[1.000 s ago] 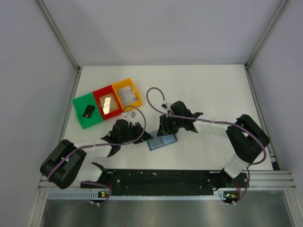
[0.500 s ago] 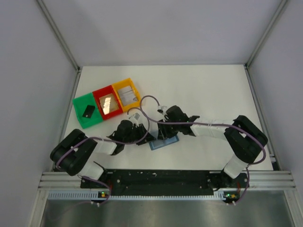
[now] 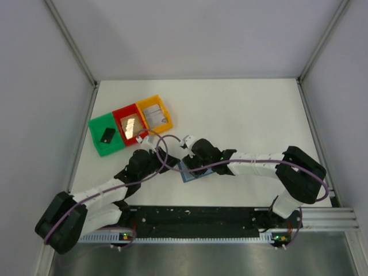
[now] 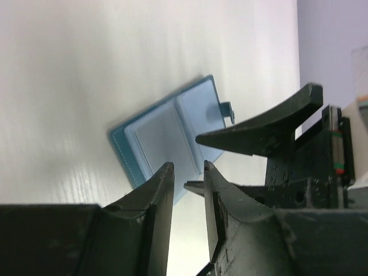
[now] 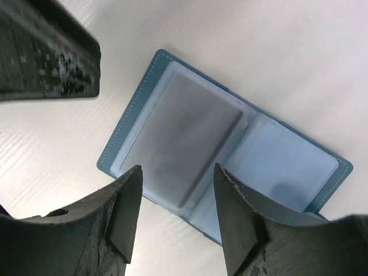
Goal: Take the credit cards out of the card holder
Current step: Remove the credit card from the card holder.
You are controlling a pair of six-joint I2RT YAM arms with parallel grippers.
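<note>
Card holder [image 5: 230, 149] flat, right pincer [image 5: 175, 181] apparently over edge

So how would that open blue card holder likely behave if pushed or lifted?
Lying flat on the smooth table, the card holder probably slides rather than tips. Its two hinged panels would likely fold if lifted by one edge. It looks thin, so probably light.

Green tray [image 3: 98, 128], red tray [image 3: 123, 110], yellow tray [image 3: 150, 100]
</note>
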